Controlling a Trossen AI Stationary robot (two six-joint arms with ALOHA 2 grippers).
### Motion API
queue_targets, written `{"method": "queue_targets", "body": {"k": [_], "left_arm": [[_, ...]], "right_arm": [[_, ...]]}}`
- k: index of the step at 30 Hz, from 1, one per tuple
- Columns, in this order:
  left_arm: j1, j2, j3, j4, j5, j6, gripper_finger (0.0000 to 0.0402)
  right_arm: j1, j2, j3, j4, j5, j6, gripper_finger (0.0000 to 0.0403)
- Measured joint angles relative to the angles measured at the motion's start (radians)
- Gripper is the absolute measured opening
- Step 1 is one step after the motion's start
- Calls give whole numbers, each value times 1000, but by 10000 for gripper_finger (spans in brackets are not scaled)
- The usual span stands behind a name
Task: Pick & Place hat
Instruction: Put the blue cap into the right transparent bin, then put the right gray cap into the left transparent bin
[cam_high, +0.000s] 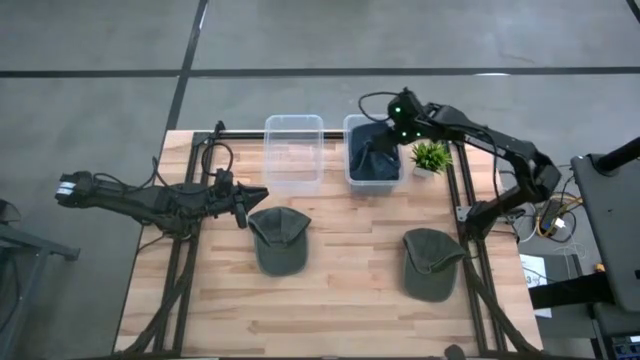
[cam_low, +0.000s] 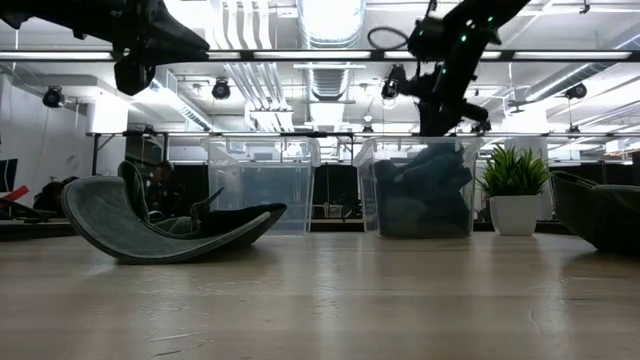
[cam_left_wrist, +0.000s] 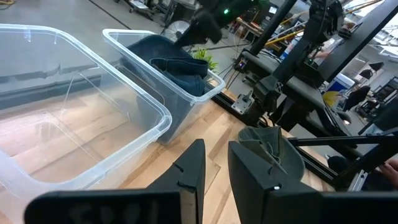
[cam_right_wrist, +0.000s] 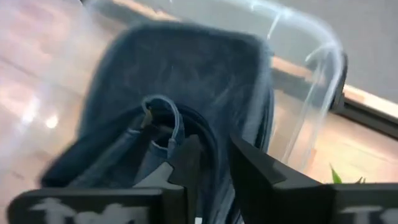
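A dark blue hat (cam_high: 372, 165) (cam_right_wrist: 186, 74) sits in the right clear bin (cam_high: 352, 125), rising to a peak under my right gripper (cam_high: 384, 141) (cam_right_wrist: 214, 171), which is above that bin and still closing. Two green hats lie on the table, one (cam_high: 278, 240) (cam_low: 170, 225) just in front of my left gripper and one (cam_high: 432, 262) near the right edge. My left gripper (cam_high: 262, 196) (cam_left_wrist: 216, 168) hovers above the table beside the first green hat. It is shut to a narrow slit and holds nothing. My right gripper holds nothing, its two fingers over the dark blue hat beside the looped back strap (cam_right_wrist: 165, 118). The fingers come from above, pointing down into the bin. The hat's lower part rests inside the bin (cam_low: 420, 200).
An empty clear bin (cam_high: 293, 120) stands left of the filled one at the table's far edge. A small potted plant (cam_high: 430, 157) (cam_low: 515, 180) stands right of the bins. Dark frame rails run along the table's left and right sides.
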Motion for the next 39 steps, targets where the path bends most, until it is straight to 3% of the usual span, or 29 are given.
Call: {"method": "queue_targets", "body": {"k": [7, 14, 25, 31, 39], "left_arm": [[0, 0, 0, 0, 0, -9, 62], [0, 0, 0, 0, 0, -12, 62], [0, 0, 0, 0, 2, -13, 62], [0, 0, 0, 0, 48, -13, 62], [0, 0, 0, -1, 55, -13, 62]], "right_arm": [[15, 82, 19, -35, 2, -47, 39], [23, 111, 19, -35, 1, -47, 31], [74, -39, 141, -39, 28, -97, 31], [203, -185, 179, -142, 24, -81, 31], [509, -346, 101, -202, 27, 113, 31]]}}
